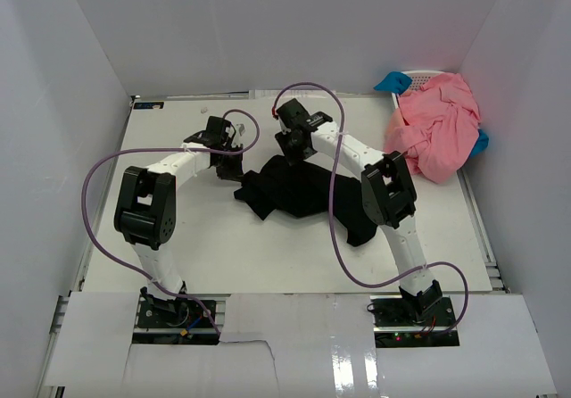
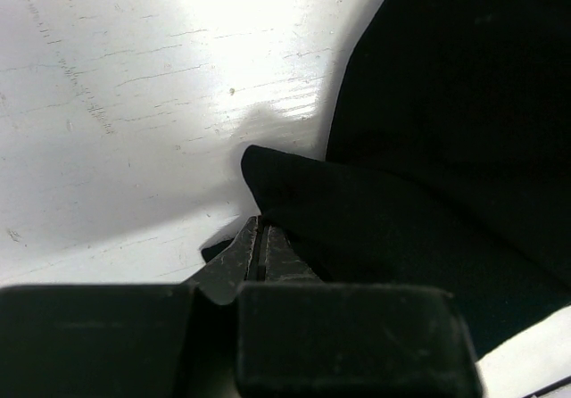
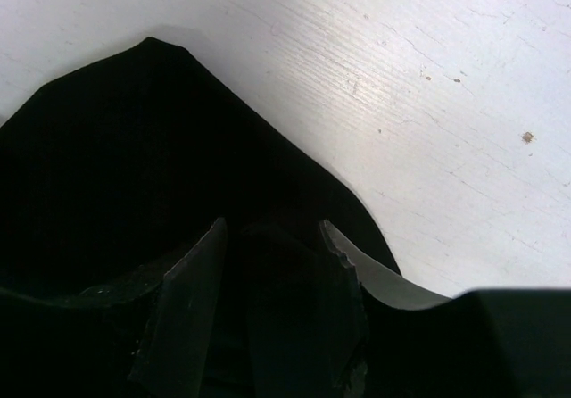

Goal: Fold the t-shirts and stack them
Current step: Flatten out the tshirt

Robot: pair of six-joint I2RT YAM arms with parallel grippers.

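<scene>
The black t-shirt lies crumpled mid-table. My left gripper is at its left edge. In the left wrist view the jaws are pressed together, pinching a folded edge of the black t-shirt. My right gripper is at the shirt's far edge. Its fingers stand partly apart with a bunch of the black t-shirt filling the gap between them. Salmon-pink t-shirts are heaped at the back right.
The pink heap rests on a white basket with blue cloth sticking out, in the back right corner. White walls close in the table on three sides. Purple cables loop over both arms.
</scene>
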